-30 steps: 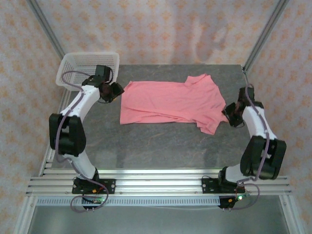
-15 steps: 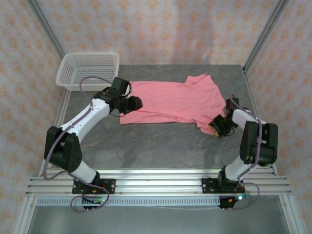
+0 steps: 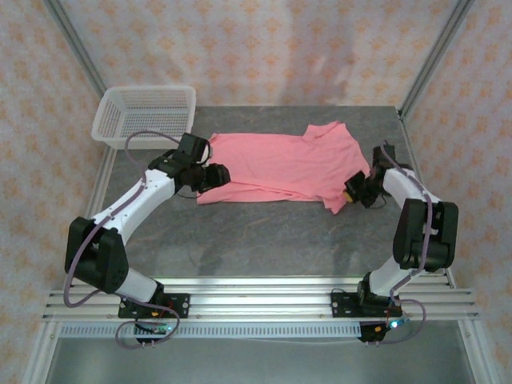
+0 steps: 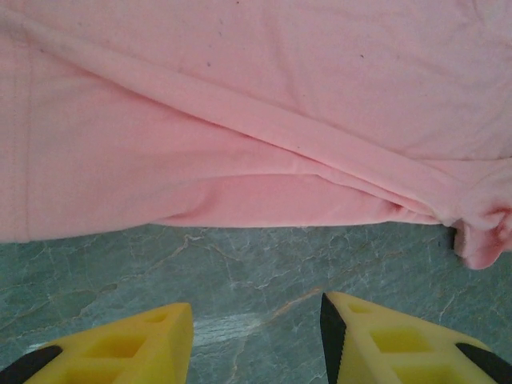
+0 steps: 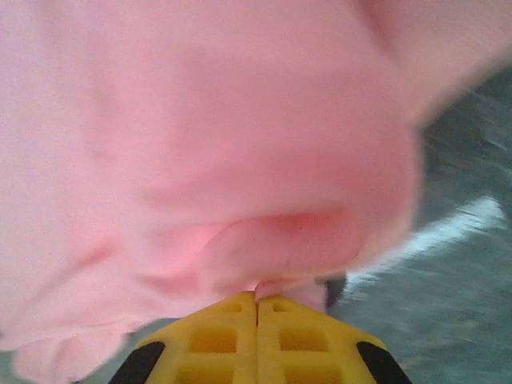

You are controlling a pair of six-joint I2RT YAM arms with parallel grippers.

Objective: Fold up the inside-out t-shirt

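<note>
The inside-out t-shirt (image 3: 280,166) lies spread flat on the grey table, salmon pink, with one sleeve pointing to the near right. My left gripper (image 3: 218,176) hovers at the shirt's near left corner. In the left wrist view its yellow fingers (image 4: 120,344) stand open over bare table, just short of the shirt's hem (image 4: 240,212). My right gripper (image 3: 350,190) is at the shirt's near right sleeve. In the right wrist view the right gripper (image 5: 257,298) is shut, with a fold of the pink cloth (image 5: 272,240) pinched at its tips.
A white mesh basket (image 3: 146,112) stands at the table's back left corner. The bare grey table (image 3: 264,236) stretches between the shirt and the arm bases. Metal frame posts rise at the back corners.
The left arm swung from beside the basket to the shirt's near left corner. The right gripper moved in onto the sleeve and shut on the cloth.
</note>
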